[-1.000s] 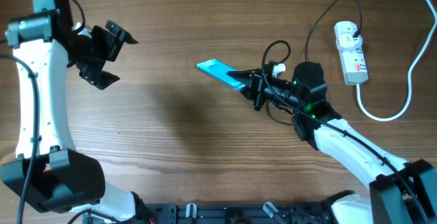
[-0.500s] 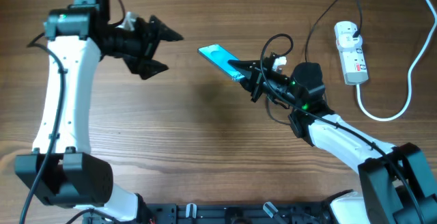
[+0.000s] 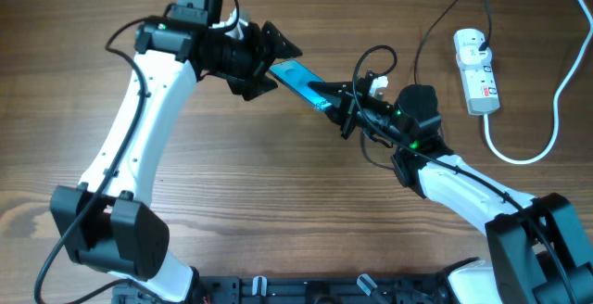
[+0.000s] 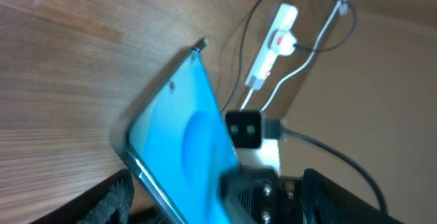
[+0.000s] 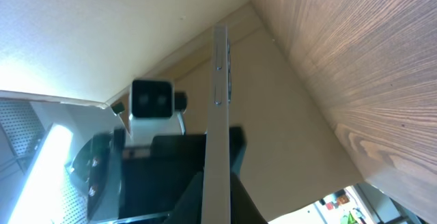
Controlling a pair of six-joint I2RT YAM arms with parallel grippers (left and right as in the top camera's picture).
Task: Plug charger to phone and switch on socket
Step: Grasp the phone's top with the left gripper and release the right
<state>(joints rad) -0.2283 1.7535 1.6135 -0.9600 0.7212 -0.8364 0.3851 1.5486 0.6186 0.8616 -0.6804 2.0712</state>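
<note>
The phone [image 3: 298, 81], its screen bright cyan, is held off the table by its lower end in my right gripper [image 3: 335, 107], which is shut on it. In the right wrist view the phone [image 5: 219, 101] shows edge-on between the fingers [image 5: 218, 200]. My left gripper [image 3: 275, 63] is open, its fingers on either side of the phone's free upper end; in the left wrist view the phone [image 4: 183, 134] lies between the open fingers [image 4: 218, 207]. The charger's thin black cable [image 3: 428, 28] runs from the white socket strip [image 3: 475, 72] and loops [image 3: 375, 61] by my right wrist.
A thick white lead [image 3: 547, 128] curves from the socket strip along the right edge of the wooden table [image 3: 232, 183]. The socket strip also shows in the left wrist view [image 4: 272, 38]. My left arm spans the table's left half.
My left arm has swung from the far left across to the phone's upper end, gripper open. My right gripper moved the phone slightly forward, then held still.
</note>
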